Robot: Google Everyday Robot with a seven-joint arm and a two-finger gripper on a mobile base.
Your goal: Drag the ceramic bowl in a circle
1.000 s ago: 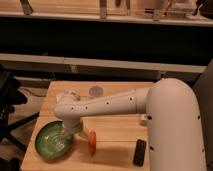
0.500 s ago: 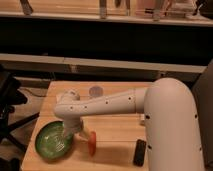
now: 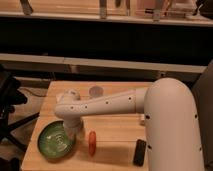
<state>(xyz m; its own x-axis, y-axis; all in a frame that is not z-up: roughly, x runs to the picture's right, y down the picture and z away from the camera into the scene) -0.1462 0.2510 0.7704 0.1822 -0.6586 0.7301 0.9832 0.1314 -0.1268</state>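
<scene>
Gripper [image 3: 69,133] is seen pointed downward over the near-left part of the wooden table [image 3: 116,134], set at the right-hand inner edge of the ceramic bowl [image 3: 53,142]. Contact with the rim looks likely. Whether it is apart, together or clamped on the rim cannot be told, as its tip is lost against the bowl and the wrist above it.

Ceramic bowl is located at the near-left corner of the table as viewed: glossy green, wide, shallow, upright, with faint rings visible inside. Its right portion is partly covered by the gripper.

White arm [image 3: 106,104] is stretched roughly level across the table from the robot body [image 3: 172,125] on the right and bent down at the wrist above the bowl.

A small orange-red oblong object [image 3: 92,143] is placed just beside the bowl on its right, apart from it; what it is cannot be identified. A black oblong object [image 3: 140,152] lies near the table's front edge, close to the robot body. A small translucent cup [image 3: 95,91] is set near the far edge of the table, well apart from the bowl.

A black chair [image 3: 8,100] is partly visible at the left edge of the view. A long ledge [image 3: 100,64] runs behind the table.
</scene>
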